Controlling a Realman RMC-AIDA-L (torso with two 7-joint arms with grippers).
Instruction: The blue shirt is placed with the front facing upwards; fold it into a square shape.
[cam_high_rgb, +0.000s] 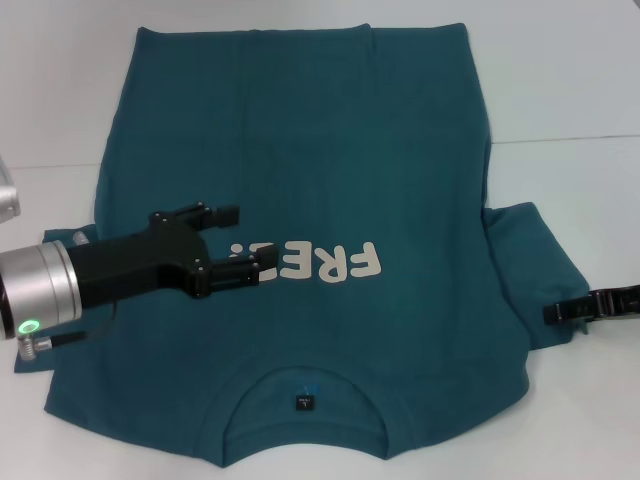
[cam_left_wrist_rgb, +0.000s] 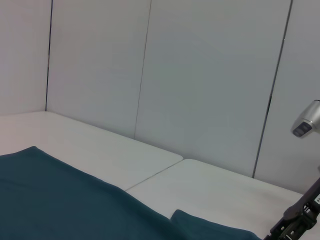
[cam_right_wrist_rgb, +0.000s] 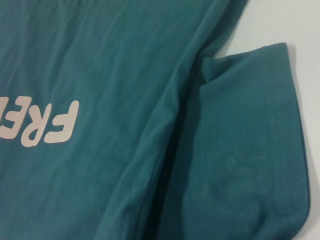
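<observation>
L pincer (cam_high_rgb: 243, 243) hovers over the shirt (cam_high_rgb: 300, 130), fingers spread apart w/ nothing between them, tips next to the last letters of the white "FREE!" print (cam_high_rgb: 325, 263). It doesn't touch the cloth. R pincer (cam_high_rgb: 585, 307) sits at the tabletop's (cam_high_rgb: 570, 80) right edge, tips at the hem of the right sleeve (cam_high_rgb: 530, 275); whether it's released or clenched, can't tell.

Shirt lies flat, front up, across the middle of the tabletop, collar (cam_high_rgb: 305, 385) toward the near edge, bottom hem toward the far edge. Right sleeve spread out flat; left sleeve mostly hidden under the L arm.

Handling, judged: light, soft, limp knit. No stiffness, so it will sag and drape from any grip pt and drag along the tabletop rather than slide clean. Not fragile, not slippery. Creases by the right armpit (cam_right_wrist_rgb: 200, 75) show how easily it bunches. Best holds: edges and corners, i.e. sleeve hem, shoulder seam, bottom-hem corners; pinch one layer edge-on, not the flat middle, which gives the fingers little to bite.

Count: 1 shirt, 2 sleeves, 1 print, 1 small black neck tag (cam_high_rgb: 304, 403), 2 pincers.
</observation>
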